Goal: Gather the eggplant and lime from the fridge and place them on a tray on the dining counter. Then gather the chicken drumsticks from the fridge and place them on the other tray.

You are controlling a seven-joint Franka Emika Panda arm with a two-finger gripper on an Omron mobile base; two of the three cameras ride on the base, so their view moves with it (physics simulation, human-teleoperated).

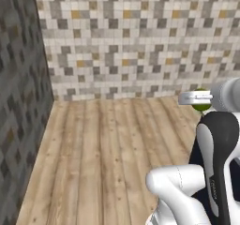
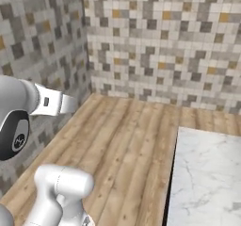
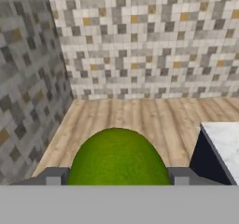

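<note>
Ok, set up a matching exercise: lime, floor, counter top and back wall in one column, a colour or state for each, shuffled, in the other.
Things:
1. lime
2. floor
3. counter top
4. back wall

Descriptions:
A. white marble
B. green, between the fingers of the end effector
C. small grey, white and tan tiles
D. wooden planks

Pairs: 1-B, 2-D, 3-A, 4-C

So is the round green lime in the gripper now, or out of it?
In it. In the hand view the round green lime sits between the two dark finger tips of the gripper, which close on its sides.
</note>
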